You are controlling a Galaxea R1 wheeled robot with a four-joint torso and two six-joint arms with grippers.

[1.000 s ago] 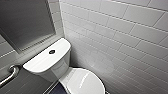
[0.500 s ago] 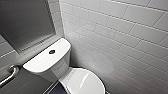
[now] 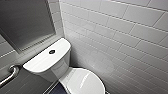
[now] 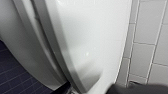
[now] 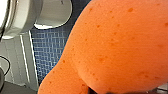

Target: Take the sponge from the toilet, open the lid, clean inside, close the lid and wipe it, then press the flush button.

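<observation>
Change: nothing in your head view has shifted over the last second, toilet and wall sit exactly as before. So you are at a pause between steps, not mid-move.
Wall (image 3: pixel 125 37): white tiles, running close along the far side of the toilet.
Dark panel (image 3: pixel 25 22): set above the tank; you cannot tell whether it is a mirror or a window.
Toilet (image 3: pixel 50 62): tank fully in your head view, the bowl cut off by the frame's lower edge.
Lid (image 3: pixel 82 82): down over the bowl. Your left wrist view shows its edge lying flat on the rim, so opening is not yet done.
Floor (image 5: pixel 47 50): small blue tiles, well behind the sponge.
Sponge (image 5: pixel 120 45): orange, off the toilet, pressed up close to your right wrist camera and hanging clear of the floor.
Grab bar (image 3: pixel 10 73): beside the tank, partly cut off.
Flush button (image 3: pixel 52 51): dark, in the middle of the tank top, untouched.
Right fingers: judged closed on the sponge, since it hangs free; the sponge itself covers them.
Left fingers: hard to make out; you cannot tell whether they are open or closed.
</observation>
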